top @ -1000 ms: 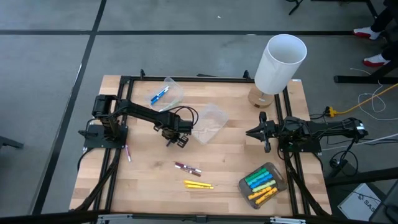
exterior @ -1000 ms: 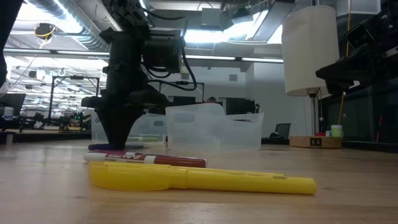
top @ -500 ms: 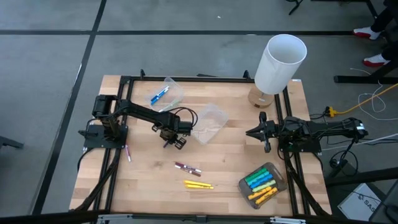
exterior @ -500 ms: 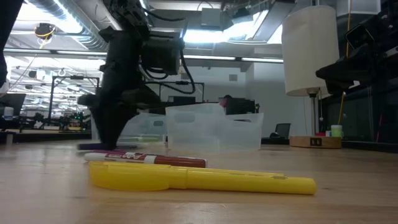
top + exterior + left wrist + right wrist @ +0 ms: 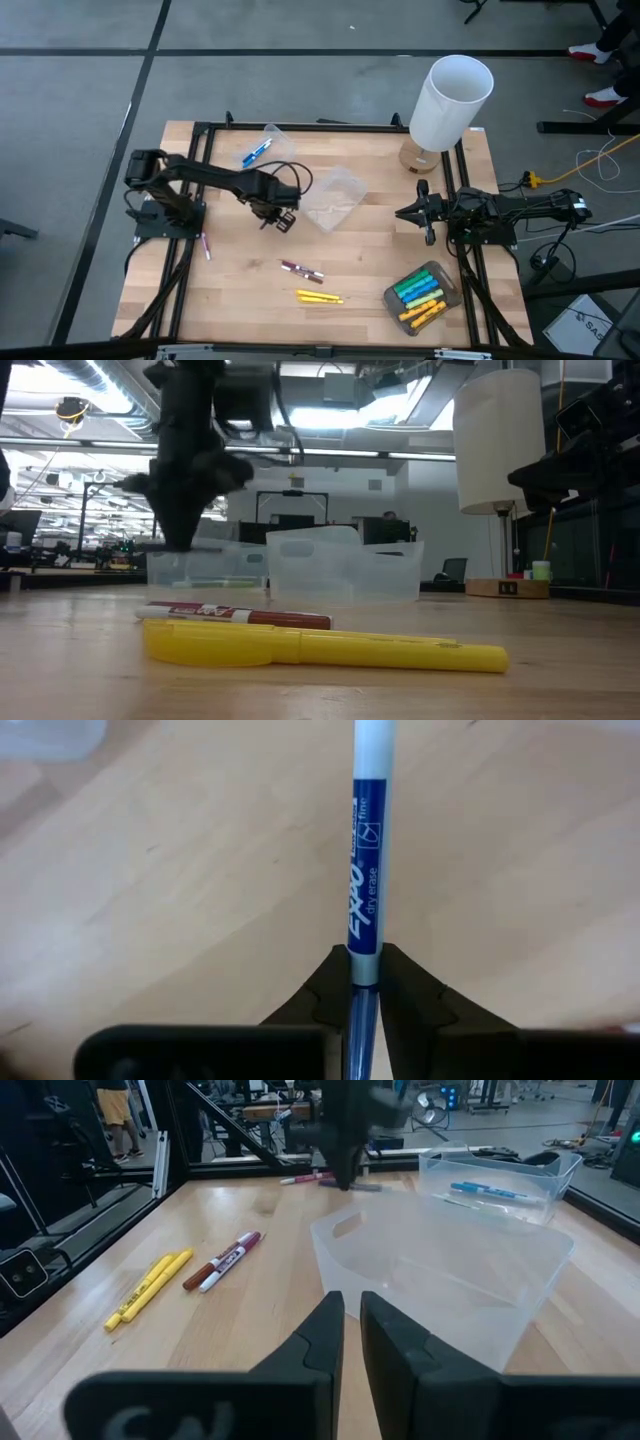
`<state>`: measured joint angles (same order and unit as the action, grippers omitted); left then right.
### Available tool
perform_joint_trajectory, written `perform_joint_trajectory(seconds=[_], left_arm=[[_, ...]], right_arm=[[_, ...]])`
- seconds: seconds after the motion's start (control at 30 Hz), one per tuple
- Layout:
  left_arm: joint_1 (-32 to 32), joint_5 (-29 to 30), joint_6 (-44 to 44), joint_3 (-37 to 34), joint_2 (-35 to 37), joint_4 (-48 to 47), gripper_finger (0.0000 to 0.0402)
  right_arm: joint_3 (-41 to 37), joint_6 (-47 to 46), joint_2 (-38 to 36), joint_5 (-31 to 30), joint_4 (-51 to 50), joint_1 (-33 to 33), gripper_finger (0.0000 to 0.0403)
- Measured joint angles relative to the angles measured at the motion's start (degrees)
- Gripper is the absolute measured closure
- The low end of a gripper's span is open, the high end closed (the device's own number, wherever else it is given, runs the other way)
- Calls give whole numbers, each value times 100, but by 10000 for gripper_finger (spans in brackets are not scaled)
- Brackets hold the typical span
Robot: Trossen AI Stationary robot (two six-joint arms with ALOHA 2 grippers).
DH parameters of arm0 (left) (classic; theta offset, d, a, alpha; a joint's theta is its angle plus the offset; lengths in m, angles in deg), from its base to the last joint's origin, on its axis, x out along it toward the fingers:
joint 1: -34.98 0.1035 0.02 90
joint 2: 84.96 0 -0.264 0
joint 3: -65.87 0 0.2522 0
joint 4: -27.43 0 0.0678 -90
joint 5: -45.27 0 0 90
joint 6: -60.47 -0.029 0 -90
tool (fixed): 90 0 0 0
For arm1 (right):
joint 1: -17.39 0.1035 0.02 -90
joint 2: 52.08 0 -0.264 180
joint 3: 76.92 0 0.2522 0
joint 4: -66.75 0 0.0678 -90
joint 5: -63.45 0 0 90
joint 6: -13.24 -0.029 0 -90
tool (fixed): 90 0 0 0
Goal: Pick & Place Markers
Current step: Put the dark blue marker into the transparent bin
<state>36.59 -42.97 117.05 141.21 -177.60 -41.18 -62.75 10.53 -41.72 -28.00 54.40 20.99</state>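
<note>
Above the middle of the tabletop's left half, the left hand pinches a blue dry-erase marker near its middle, lifted clear of the wood. Light, stiff and smooth-barrelled, it looks likely to swivel unless gripped mid-barrel. Maroon markers and yellow markers lie toward the near edge. The right hand waits at the right edge, fingers pressed nearly together, holding nothing.
</note>
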Motion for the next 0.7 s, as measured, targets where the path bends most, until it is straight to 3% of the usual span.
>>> perform_joint_trajectory(seconds=[0.37, 0.7], left_arm=[[92, 935, 129, 13, 1226, 20, 373], [624, 1201, -573, 17, 1765, 151, 373]], right_arm=[[0, -1, 1, 0, 0, 0, 363], [0, 2, 1, 0, -2, 0, 363]])
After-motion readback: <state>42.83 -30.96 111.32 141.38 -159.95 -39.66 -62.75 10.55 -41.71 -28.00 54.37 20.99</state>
